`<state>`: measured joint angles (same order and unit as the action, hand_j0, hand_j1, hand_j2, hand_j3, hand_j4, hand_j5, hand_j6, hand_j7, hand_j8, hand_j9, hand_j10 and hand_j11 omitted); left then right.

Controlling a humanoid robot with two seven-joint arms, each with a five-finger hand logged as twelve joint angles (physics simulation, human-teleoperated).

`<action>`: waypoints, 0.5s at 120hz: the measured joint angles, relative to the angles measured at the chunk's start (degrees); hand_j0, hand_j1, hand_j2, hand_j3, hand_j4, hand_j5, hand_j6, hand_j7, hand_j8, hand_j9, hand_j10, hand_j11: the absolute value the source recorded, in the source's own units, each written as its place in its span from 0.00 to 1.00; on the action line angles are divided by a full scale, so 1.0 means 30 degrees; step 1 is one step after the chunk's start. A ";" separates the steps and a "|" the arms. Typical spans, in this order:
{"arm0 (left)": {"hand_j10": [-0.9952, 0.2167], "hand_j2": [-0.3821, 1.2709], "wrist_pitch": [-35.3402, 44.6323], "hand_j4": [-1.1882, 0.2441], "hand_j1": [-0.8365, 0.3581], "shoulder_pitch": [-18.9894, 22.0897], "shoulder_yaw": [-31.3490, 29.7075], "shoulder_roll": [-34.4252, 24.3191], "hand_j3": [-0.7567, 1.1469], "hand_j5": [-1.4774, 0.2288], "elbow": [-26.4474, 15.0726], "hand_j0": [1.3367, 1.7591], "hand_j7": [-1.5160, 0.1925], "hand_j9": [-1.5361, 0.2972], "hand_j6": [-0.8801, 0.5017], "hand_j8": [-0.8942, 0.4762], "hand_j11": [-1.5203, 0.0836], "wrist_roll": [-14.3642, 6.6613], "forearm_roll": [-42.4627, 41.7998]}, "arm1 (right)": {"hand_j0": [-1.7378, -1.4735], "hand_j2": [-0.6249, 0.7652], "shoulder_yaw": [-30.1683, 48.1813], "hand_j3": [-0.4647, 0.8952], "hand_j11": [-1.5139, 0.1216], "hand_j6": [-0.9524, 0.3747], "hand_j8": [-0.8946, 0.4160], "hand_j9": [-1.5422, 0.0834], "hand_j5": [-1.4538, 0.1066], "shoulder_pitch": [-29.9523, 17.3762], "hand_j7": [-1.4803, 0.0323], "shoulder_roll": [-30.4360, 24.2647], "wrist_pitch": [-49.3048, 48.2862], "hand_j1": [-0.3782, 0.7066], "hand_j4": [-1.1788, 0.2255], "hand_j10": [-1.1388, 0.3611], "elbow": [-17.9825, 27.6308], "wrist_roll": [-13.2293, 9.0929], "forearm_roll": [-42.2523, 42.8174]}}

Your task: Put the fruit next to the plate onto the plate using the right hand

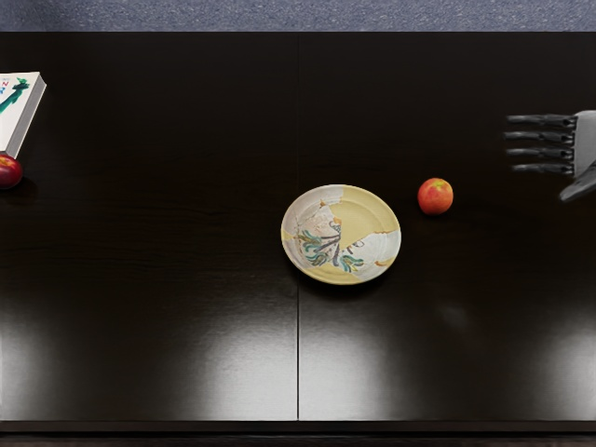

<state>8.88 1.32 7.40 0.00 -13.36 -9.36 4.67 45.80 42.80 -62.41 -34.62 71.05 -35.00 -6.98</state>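
Head view shows the task at its opening step: the right hand [570, 149] hangs at the right edge, fingers [535, 120] straight and spread, holding nothing. The fruit [435, 196] sits on the table [149, 307] just right of the plate [358, 209], well left of the fingertips and slightly nearer. The next move probably calls for reaching left over the fruit before closing.

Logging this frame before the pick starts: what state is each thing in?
plate: flat on table, nothing on it
fruit by plate: on table, right of plate, apart, ungrasped
right hand: open, fingers straight, holding nothing
book: closed, lying at left edge
second fruit: on table beside book
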 joint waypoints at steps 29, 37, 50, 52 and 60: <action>0.82 0.23 0.0000 0.82 0.99 0.0000 0.0001 0.0000 0.40 0.86 0.0000 0.76 0.88 0.83 0.63 0.65 0.94 0.0000 0.0002 | 0.30 0.45 -0.0112 0.34 0.91 0.70 0.67 0.93 0.91 0.1026 0.96 0.2449 -0.0090 0.05 0.82 0.74 0.0055 0.0000 0.3292; 0.82 0.23 0.0000 0.82 0.99 0.0000 -0.0001 0.0000 0.40 0.86 0.0000 0.76 0.88 0.83 0.63 0.65 0.94 -0.0003 0.0000 | 0.30 0.45 -0.0132 0.34 0.91 0.70 0.66 0.93 0.91 0.1908 0.96 0.3754 0.0467 0.05 0.82 0.74 0.0272 0.0000 0.6876; 0.82 0.23 0.0000 0.82 0.99 0.0000 -0.0003 0.0000 0.40 0.86 0.0000 0.76 0.88 0.83 0.63 0.65 0.94 -0.0006 -0.0001 | 0.30 0.45 -0.0159 0.34 0.90 0.70 0.66 0.93 0.91 0.2738 0.96 0.5198 0.2992 0.06 0.82 0.74 0.1812 0.0000 1.2924; 0.82 0.23 0.0000 0.82 0.99 0.0000 -0.0003 0.0000 0.40 0.86 0.0000 0.76 0.88 0.83 0.63 0.65 0.94 -0.0003 -0.0002 | 0.30 0.45 -0.0162 0.34 0.90 0.70 0.66 0.93 0.91 0.2809 0.96 0.5409 0.3354 0.06 0.82 0.74 0.2032 0.0000 1.3728; 0.82 0.23 0.0000 0.82 0.99 0.0000 -0.0004 0.0000 0.40 0.86 0.0000 0.76 0.88 0.83 0.63 0.65 0.94 -0.0006 -0.0001 | 0.30 0.45 -0.0257 0.34 0.90 0.70 0.66 0.93 0.91 0.3062 0.96 0.6172 0.4550 0.06 0.82 0.74 0.2632 0.0000 1.6359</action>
<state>8.88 1.32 7.39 0.00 -13.36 -9.38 4.67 45.03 51.99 -43.89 -20.97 78.94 -35.00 42.10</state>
